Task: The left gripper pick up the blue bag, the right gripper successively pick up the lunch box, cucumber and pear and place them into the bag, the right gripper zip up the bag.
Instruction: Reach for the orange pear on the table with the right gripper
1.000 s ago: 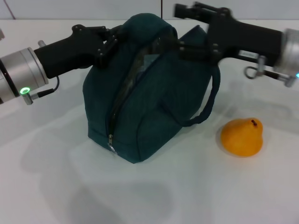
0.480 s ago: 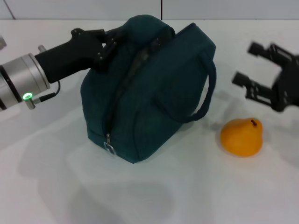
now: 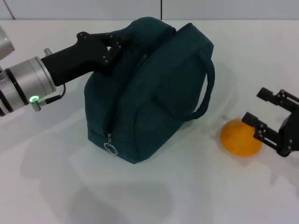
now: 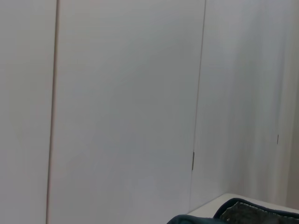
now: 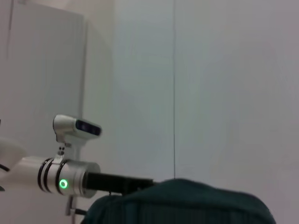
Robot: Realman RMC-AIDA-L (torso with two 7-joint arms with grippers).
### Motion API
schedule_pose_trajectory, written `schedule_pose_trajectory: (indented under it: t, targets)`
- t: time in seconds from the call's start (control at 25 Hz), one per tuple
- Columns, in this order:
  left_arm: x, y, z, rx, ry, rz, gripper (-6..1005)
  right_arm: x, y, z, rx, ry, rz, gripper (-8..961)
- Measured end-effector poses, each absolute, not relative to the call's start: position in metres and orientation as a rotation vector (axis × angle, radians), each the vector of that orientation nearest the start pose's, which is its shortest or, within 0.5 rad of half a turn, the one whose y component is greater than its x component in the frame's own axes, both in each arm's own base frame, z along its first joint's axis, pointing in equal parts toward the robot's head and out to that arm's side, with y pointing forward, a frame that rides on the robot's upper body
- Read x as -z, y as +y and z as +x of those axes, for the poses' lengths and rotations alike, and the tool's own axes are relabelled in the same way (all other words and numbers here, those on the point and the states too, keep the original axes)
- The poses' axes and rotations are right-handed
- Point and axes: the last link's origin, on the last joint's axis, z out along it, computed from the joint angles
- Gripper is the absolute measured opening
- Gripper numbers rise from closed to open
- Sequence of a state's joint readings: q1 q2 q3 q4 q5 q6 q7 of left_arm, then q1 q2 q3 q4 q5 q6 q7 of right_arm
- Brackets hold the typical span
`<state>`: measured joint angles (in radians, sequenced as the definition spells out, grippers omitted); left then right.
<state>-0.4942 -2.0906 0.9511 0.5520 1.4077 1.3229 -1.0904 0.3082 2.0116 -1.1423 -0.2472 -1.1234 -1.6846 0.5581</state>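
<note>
One pear [image 3: 239, 137] lies on the tabletop [image 3: 187, 186], just right of the one bag [image 3: 149, 88]. It is judged firm, smooth and prone to rolling; its widest part should be gripped. The right end effector [image 3: 262, 114] is spread open and empty beside it. The bag's top is pinched by the left end effector [image 3: 108, 47].

pear [image 3: 239, 137] right of blue bag [image 3: 149, 88]

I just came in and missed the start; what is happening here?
The left gripper holds the blue bag at its top, keeping it upright on the white table. The right gripper, fingers open, is beside the pear, which lies on the table. The lunch box and cucumber are not visible.
</note>
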Motion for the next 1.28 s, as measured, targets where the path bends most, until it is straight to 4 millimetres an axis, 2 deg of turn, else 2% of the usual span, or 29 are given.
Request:
schedule_pose_trajectory:
  t: [0.44, 0.88, 1.0, 1.2, 1.28]
  targets:
    - [0.009, 0.356, -0.241, 0.942, -0.398, -2.383, 42, 0.016, 0.237, 0.311, -1.028, 0.243, -2.264, 600]
    - [0.011, 0.355, -0.241, 0.943, -0.388, -2.382, 43, 0.023, 0.245, 0.32, -0.931, 0.304, -2.259, 591]
    - [0.011, 0.356, -0.241, 0.943, -0.39, -2.378, 43, 0.025, 0.248, 0.322, -0.903, 0.312, -2.263, 484]
    - [0.011, 0.356, -0.242, 0.942, -0.391, -2.376, 43, 0.026, 0.251, 0.319, -0.894, 0.274, -2.272, 475]
    - [0.011, 0.356, -0.242, 0.942, -0.391, -2.376, 43, 0.027, 0.25, 0.318, -0.893, 0.259, -2.276, 420]
